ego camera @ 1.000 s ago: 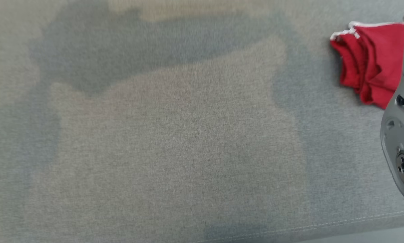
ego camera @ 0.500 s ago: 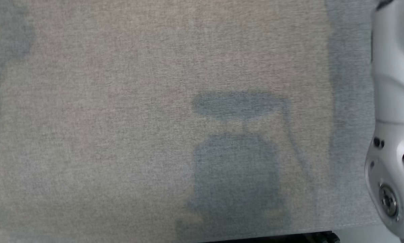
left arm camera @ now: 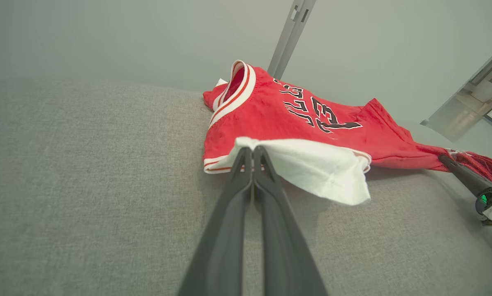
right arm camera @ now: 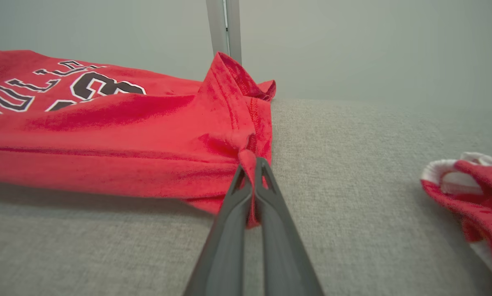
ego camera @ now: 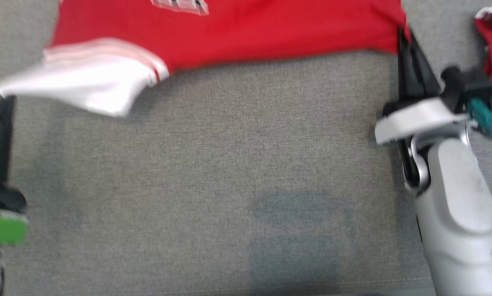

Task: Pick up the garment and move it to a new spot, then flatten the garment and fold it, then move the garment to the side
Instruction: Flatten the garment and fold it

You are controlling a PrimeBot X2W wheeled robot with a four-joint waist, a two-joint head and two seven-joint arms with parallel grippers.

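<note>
Evidently the jersey (ego camera: 250, 28) is stretched sideways across the cushion (ego camera: 229, 164), with its long axis running left to right in front of the robot. Its right end is set near the red bundle (right arm camera: 472, 189), to that bundle's left and apart from it.

The right pincer (right arm camera: 254, 162) is pressed together on the red corner nearest the bundle, and a fold of hem is seen gathered between its tips. The left pincer (left arm camera: 253, 150) is also pressed together. It appears to be pinching the white turned-up edge at the end farthest from the bundle, though how much cloth is caught cannot be told.

Both grips are placed on the near edge, so the whole body of the jersey lies beyond the tips, with the print facing up. The flattening is judged to be under way but not finished, since the white flap is lifted off the cushion. The next move is thought to depend on that edge being kept taut between the two arms. An uneven pull could drag the right corner onto the bundle.
</note>
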